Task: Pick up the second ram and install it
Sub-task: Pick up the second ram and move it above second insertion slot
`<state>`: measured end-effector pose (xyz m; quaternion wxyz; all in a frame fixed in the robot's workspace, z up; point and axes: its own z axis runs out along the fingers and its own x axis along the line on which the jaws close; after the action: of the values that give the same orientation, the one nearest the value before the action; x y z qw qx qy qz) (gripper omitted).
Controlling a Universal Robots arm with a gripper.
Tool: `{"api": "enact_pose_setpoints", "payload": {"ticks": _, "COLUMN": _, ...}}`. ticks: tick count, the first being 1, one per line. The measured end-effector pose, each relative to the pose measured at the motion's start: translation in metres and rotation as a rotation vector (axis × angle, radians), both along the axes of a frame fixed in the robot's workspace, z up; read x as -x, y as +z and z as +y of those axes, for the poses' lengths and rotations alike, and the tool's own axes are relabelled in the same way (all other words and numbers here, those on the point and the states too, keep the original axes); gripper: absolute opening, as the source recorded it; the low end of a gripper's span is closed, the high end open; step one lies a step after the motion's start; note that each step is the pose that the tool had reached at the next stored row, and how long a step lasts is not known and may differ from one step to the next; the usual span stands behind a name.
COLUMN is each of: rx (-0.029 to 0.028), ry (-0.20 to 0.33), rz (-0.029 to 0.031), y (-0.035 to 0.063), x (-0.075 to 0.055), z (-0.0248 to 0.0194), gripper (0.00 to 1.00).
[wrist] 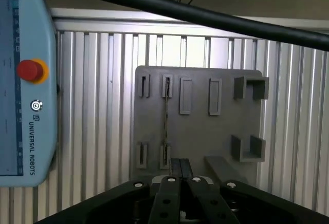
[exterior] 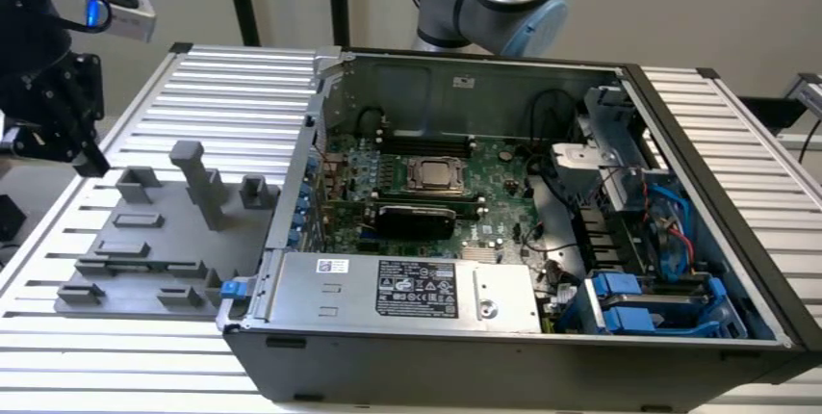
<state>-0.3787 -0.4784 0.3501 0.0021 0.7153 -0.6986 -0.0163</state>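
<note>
The second ram (wrist: 166, 115) stands edge-on as a thin dark strip in a pair of slots on the grey fixture plate (wrist: 200, 131). My gripper (wrist: 181, 168) hangs high above the table, its two black fingers pressed together with nothing between them. In the exterior view the gripper (exterior: 71, 149) hovers at the far left, above and beyond the fixture plate (exterior: 141, 250). The open computer case (exterior: 514, 231) lies at the middle, with long black memory slots (exterior: 430, 137) behind the processor socket (exterior: 434, 175).
A teach pendant (wrist: 25, 85) with a red stop button lies on the ribbed aluminium table (wrist: 103, 106) beside the plate. One tall grey fixture post rises from the plate. A black bar (wrist: 205, 16) crosses overhead. The power supply (exterior: 411, 289) and blue drive cages (exterior: 642, 303) fill the case's front.
</note>
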Motion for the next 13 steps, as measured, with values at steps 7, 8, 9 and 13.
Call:
{"api": "enact_pose_setpoints", "payload": {"ticks": 7, "rx": 0.0019, "ry": 0.0, "rz": 0.0037, "y": -0.0057, "x": 0.0, "z": -0.0006, "gripper": 0.36}}
{"api": "enact_pose_setpoints", "payload": {"ticks": 8, "rx": 0.0019, "ry": 0.0, "rz": 0.0039, "y": -0.0074, "x": 0.0, "z": -0.0008, "gripper": 0.42}}
{"api": "enact_pose_setpoints", "payload": {"ticks": 9, "rx": 0.0019, "ry": 0.0, "rz": 0.004, "y": -0.0093, "x": 0.0, "z": -0.0012, "gripper": 0.42}}
{"api": "enact_pose_setpoints", "payload": {"ticks": 13, "rx": 0.0019, "ry": 0.0, "rz": 0.004, "y": -0.0165, "x": 0.0, "z": -0.0024, "gripper": 0.42}}
